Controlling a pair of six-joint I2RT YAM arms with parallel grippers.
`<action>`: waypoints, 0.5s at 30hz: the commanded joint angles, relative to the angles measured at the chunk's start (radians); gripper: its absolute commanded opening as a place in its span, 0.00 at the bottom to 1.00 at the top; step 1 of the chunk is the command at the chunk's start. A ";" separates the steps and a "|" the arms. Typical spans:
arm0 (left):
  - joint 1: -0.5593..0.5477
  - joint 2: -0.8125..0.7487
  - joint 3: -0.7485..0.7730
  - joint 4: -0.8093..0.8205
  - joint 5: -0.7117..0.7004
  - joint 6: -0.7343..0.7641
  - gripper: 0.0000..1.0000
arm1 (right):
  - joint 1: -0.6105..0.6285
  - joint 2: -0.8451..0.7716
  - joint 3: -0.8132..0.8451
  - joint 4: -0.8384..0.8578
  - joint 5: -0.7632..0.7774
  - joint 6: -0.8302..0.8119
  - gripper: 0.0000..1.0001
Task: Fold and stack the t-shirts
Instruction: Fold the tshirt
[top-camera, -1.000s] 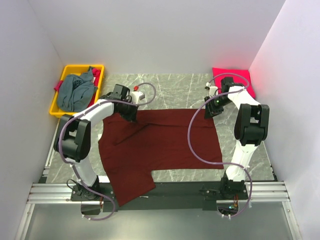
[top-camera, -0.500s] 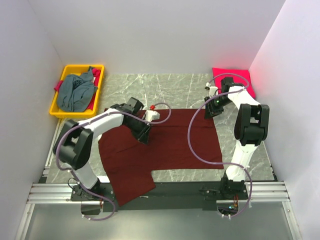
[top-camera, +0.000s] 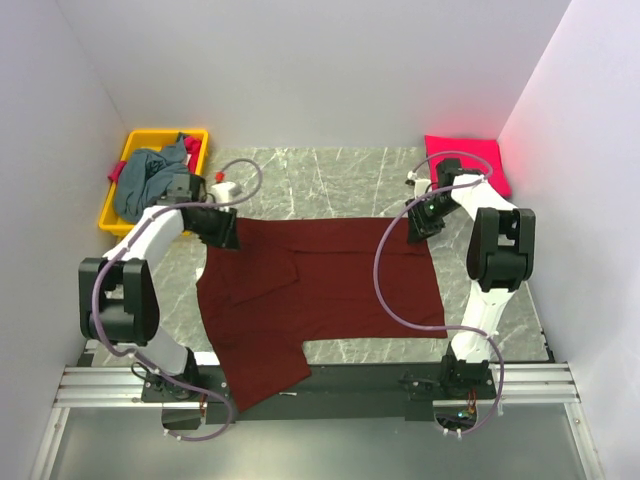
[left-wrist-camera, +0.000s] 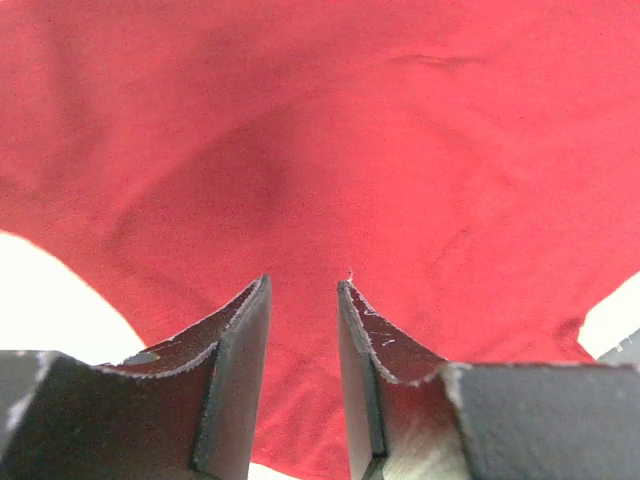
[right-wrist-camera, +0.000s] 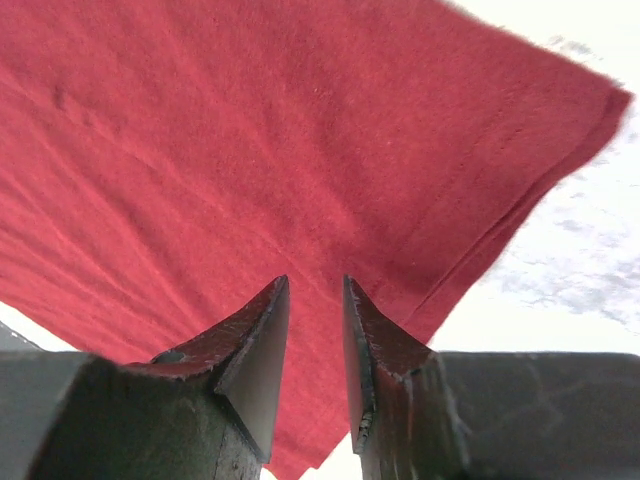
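Your left gripper (top-camera: 222, 232) let go, jaws apart, and retreated to ten o'clock on the maroon t-shirt (top-camera: 330, 290). Right gripper (top-camera: 418, 228) also parted, empty. Sleeve fold looks laid.

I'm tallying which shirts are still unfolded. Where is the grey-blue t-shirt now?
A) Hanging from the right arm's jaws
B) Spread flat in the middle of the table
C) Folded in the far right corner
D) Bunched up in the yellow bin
D: the grey-blue t-shirt lies crumpled inside the yellow bin, while the maroon t-shirt is the one spread mid-table.

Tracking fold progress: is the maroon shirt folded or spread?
Spread: the maroon t-shirt lies flat across the table, covering most of its width.
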 joint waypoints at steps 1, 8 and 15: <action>0.051 0.024 0.030 0.054 -0.066 -0.038 0.40 | 0.013 -0.016 -0.014 -0.001 0.031 0.012 0.35; 0.158 0.108 0.017 0.075 -0.109 -0.085 0.42 | 0.018 -0.021 -0.031 -0.009 0.114 0.001 0.36; 0.184 0.174 -0.039 0.121 -0.152 -0.069 0.42 | 0.027 0.037 -0.020 0.020 0.191 0.012 0.37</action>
